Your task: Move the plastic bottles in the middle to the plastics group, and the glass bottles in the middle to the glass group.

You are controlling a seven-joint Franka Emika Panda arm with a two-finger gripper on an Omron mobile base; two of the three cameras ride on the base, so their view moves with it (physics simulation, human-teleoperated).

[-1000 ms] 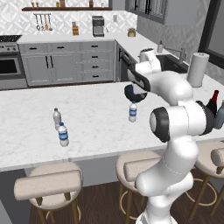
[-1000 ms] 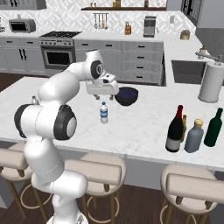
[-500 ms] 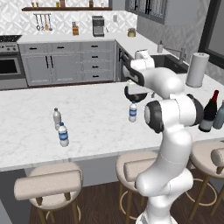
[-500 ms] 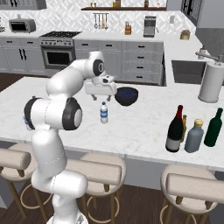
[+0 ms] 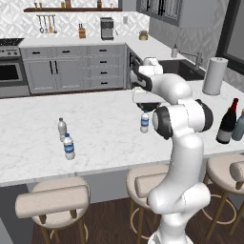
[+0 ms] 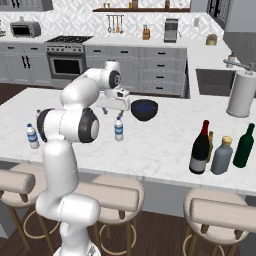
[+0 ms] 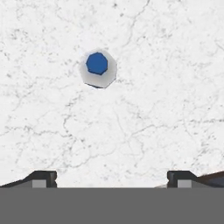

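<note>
A small clear plastic bottle (image 5: 145, 121) with a blue label stands mid-counter, also seen at plastic bottle (image 6: 118, 129). My gripper (image 6: 113, 111) hangs open just above it, empty, gripper (image 5: 143, 101). In the hand view, looking straight down, the bottle's top (image 7: 97, 68) lies ahead of the spread fingertips (image 7: 41, 177), gripper (image 7: 111, 179). Two water bottles (image 5: 69, 147) (image 5: 62, 127) stand together at the left. At the right stand the dark wine bottle (image 6: 201, 148), the squat grey-blue bottle (image 6: 221, 155), a green bottle (image 6: 244, 146) and a slim gold-topped bottle (image 6: 210, 144).
A dark blue bowl (image 6: 144, 109) sits just right of the gripper and the bottle. A white paper-towel roll (image 6: 240, 94) stands at the far right by the sink. Stools line the counter's near edge (image 5: 52, 200).
The arm's lower links have swung more upright. The hand has moved left to above the middle bottle with its fingers open, and no bottle has moved.
</note>
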